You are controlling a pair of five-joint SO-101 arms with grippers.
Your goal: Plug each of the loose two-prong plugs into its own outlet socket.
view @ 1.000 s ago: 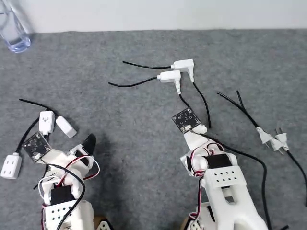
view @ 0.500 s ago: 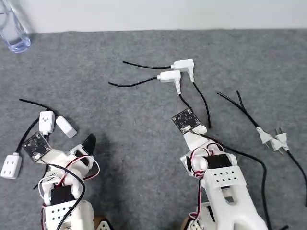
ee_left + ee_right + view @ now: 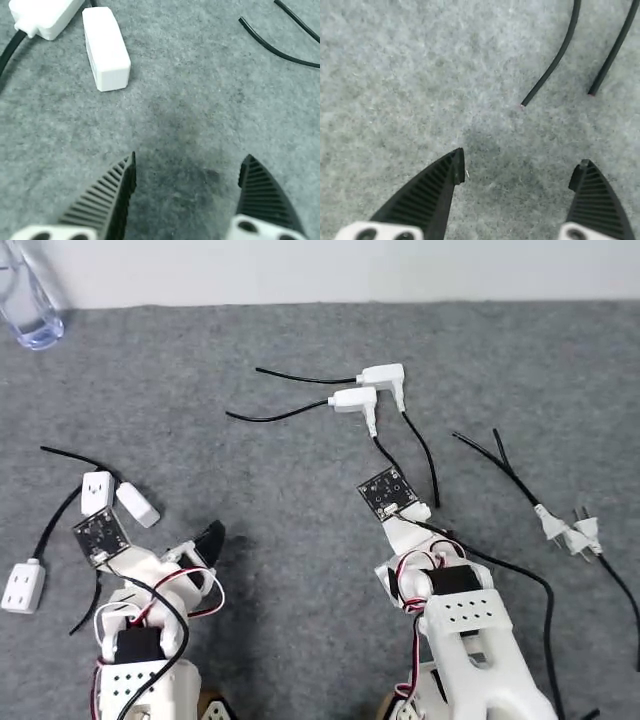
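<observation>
We find the left gripper (image 3: pixel 187 167) and the right gripper (image 3: pixel 520 167) wide open, nothing held.
In the high view, the two-prong plugs (image 3: pixel 552 527) lie side by side at 4 o'clock on the grey surface (image 3: pixel 290 480), near the right arm; the outlet sockets (image 3: pixel 97 493) lie at 8 o'clock, by the left arm.

Rough fuzzy grey cloth worktop (image 3: pixel 300 470), smooth white plastic outlet sockets (image 3: pixel 97 493), matt black ribbed plastic fingers (image 3: pixel 107 195)
</observation>
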